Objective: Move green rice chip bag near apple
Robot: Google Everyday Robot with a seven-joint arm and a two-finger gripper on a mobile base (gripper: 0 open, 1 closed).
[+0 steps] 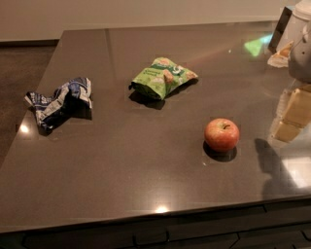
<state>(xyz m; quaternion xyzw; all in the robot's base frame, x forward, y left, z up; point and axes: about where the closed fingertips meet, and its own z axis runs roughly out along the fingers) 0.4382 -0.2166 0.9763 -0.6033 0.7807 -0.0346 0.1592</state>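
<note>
Dark glossy countertop (pixel 121 165): the green rice chip bag (pixel 163 77) lies centre-rear, well apart from the apple (pixel 222 134) at front right. Bag is likely light, soft and slippery; pinch a crimped end. Gripper (pixel 301 51) sits at the right edge; it is open.

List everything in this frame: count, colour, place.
table: 1, dark brown and glossy, fills most of the view
green rice chip bag: 1, light green, lying mid-table toward the back
apple: 1, red-orange, upright, right of centre, nearer the front than the green bag
blue-and-white snack bag: 1, dark blue and white, crumpled, left side of the table
wall: 1, pale, behind the table
gripper: 1, tan fingers below a grey wrist, at the upper right edge, partly cut off, apart from both bags and the apple
</note>
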